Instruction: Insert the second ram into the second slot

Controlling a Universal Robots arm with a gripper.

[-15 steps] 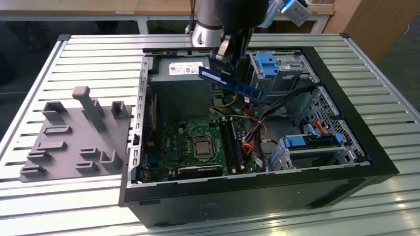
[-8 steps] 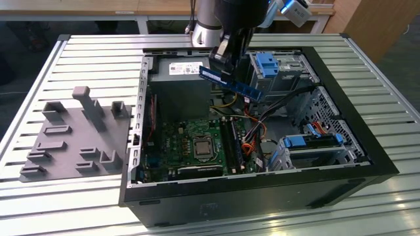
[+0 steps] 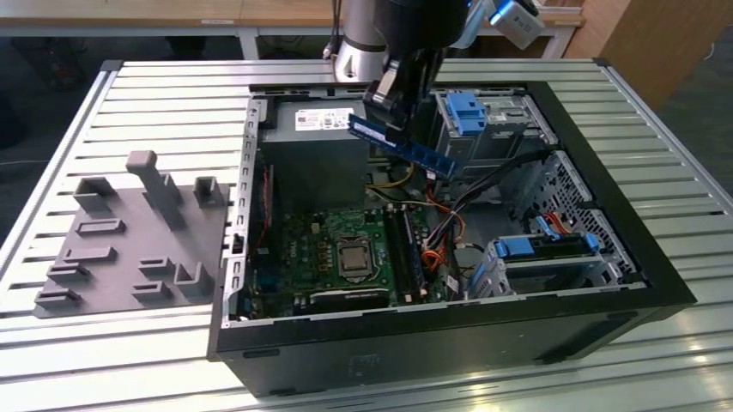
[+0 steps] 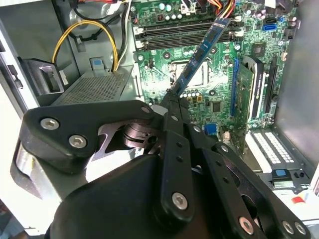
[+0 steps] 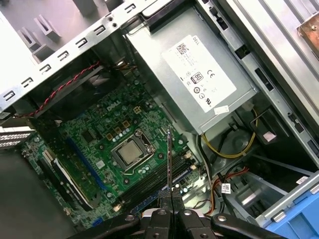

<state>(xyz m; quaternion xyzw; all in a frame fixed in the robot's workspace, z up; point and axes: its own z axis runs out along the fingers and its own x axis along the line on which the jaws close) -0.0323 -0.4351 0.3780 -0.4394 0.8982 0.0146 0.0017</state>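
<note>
My gripper [image 3: 393, 101] hangs over the open computer case, shut on the second ram [image 3: 401, 144], a thin blue board that slants down toward the exterior view's right. In the second wrist view the second ram [image 4: 202, 52] sticks out from the gripper [image 4: 172, 105] and points at the dark memory slots [image 4: 185, 34] on the green motherboard [image 4: 219, 94]. It is edge-on in the first wrist view, where the second ram [image 5: 170, 159] rises from the gripper [image 5: 171, 198] above the slots [image 5: 152, 183]. The ram is well above the slots [image 3: 404, 249] and touches nothing.
The grey power supply [image 3: 311, 150] fills the case's far corner, left of the ram. Blue drive-bay clips [image 3: 464, 112] and a second set [image 3: 548, 247] line the exterior view's right side. Loose cables [image 3: 441, 215] run past the slots. A grey fixture plate [image 3: 132, 249] lies left of the case.
</note>
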